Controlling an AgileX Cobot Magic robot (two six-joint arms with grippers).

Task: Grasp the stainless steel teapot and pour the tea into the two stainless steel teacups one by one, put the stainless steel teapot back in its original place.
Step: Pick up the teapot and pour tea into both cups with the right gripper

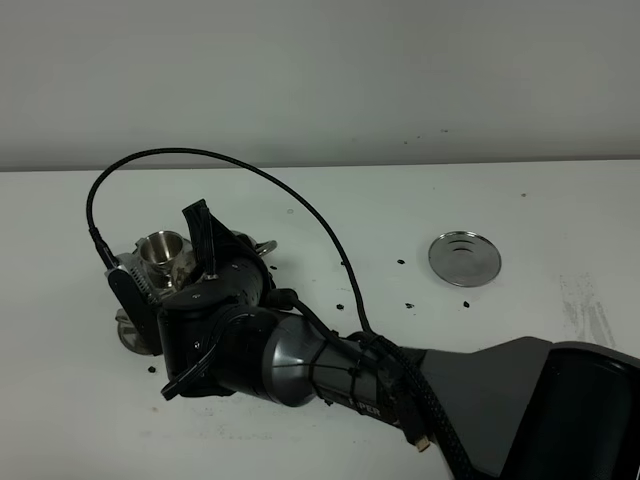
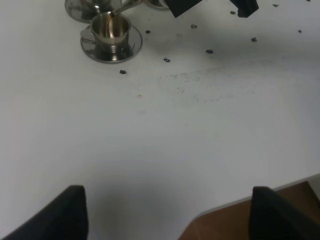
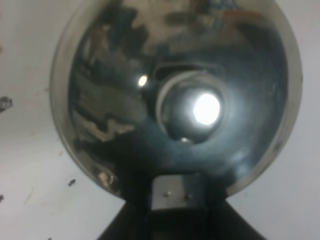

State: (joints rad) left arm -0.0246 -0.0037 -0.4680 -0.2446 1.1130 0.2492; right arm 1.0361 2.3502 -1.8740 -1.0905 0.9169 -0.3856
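My right gripper (image 1: 205, 255) reaches across to the left and is shut on the stainless steel teapot. The teapot's lid and body (image 3: 125, 100) fill the right wrist view. In the high view the wrist hides most of it, and only a steel edge (image 1: 262, 245) shows. Its thin spout (image 2: 121, 7) ends over the nearer teacup (image 2: 111, 31), which stands on its saucer (image 1: 130, 338). The other teacup (image 1: 160, 247) stands just behind it and also shows in the left wrist view (image 2: 87, 7). The flat ringed steel disc (image 1: 465, 258) lies bare at the right. My left gripper (image 2: 172, 215) is open and empty, low over the near table.
Small dark specks (image 2: 209, 51) are scattered on the white table between the cups and the disc. The table's front edge (image 2: 260, 210) runs close under the left gripper. A black cable (image 1: 300, 205) arcs over the right arm.
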